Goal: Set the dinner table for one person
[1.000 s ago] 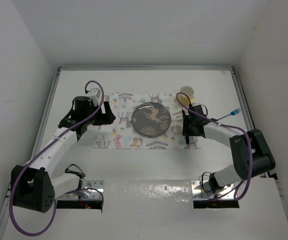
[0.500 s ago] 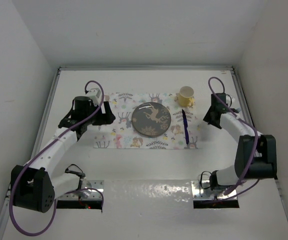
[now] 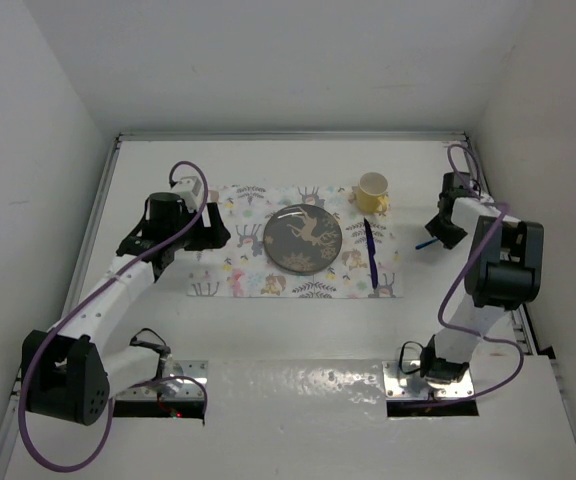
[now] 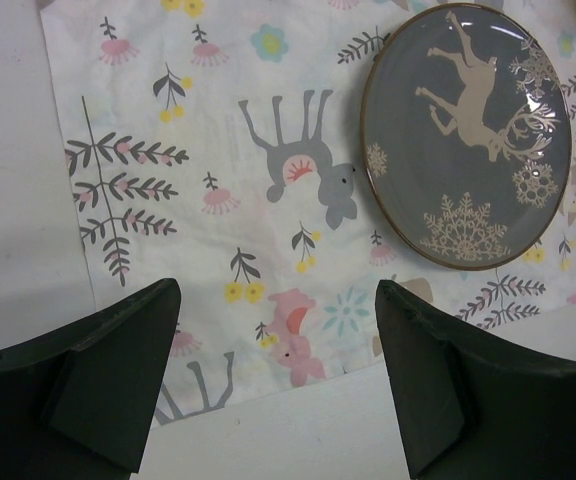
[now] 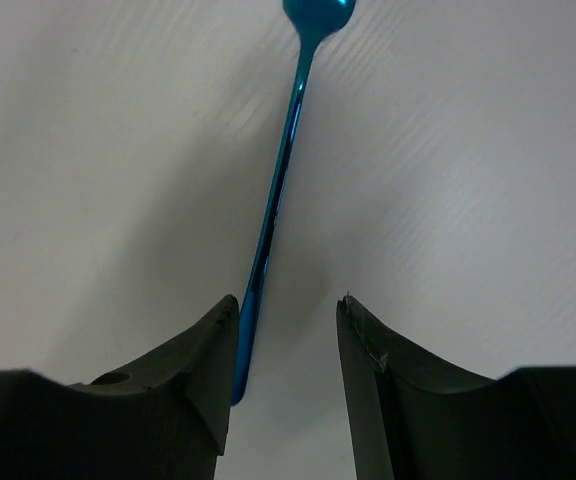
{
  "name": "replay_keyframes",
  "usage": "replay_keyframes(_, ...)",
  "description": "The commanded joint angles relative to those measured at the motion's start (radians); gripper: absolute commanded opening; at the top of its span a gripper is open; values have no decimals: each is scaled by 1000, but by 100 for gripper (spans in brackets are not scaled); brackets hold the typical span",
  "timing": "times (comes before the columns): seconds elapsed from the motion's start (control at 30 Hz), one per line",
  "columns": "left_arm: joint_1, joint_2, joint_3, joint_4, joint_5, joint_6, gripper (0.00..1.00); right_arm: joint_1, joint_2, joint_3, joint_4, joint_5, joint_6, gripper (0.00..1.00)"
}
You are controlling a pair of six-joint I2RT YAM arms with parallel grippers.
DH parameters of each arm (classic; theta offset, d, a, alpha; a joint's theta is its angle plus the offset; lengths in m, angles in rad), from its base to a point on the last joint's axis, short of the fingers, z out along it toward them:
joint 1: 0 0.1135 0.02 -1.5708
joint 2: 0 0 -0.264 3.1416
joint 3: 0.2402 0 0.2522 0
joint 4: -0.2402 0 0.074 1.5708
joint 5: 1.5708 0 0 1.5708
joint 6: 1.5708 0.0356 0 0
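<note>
Right wrist: table (image 5: 488,150) under end effector (image 5: 286,300)

A rectangular white placemat printed with deer, leaves and flowers (image 3: 253,275) lies flat with its long sides running left to right. On it, right of centre, sits a round dark grey plate with a thin gold rim (image 3: 303,238), decorated with a pale deer and snowflakes. Just right of the plate, a slim dark blue utensil (image 3: 369,252) lies lengthwise on the mat, pointing away. A small pale yellow cup (image 3: 372,190) stands at the mat's far right corner. A shiny bright blue metal utensil (image 5: 278,190) lies off the mat, well to its right; its head is cut off at the edge of the right wrist view
</note>
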Motion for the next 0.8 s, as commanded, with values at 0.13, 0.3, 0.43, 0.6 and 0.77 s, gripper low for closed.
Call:
replay_keyframes(0.13, 3, 4, 19, 25, -10, 19, 77, -51, 111, 105, -4, 34, 55, 43)
replay_keyframes(0.3, 5, 10, 20, 22, -12, 21, 77, -62, 153, 133, -4, 33, 60, 41)
replay_keyframes(0.43, 5, 11, 20, 21, -16, 21, 77, -79, 184, 168, -1, 24, 48, 41)
replay_keyframes(0.6, 5, 15, 20, 19, -20, 22, 77, -94, 225, 211, -31, 34, 29, 38)
replay_keyframes(0.77, 5, 15, 20, 16, -23, 22, 77, -119, 262, 240, -68, 24, 22, 33)
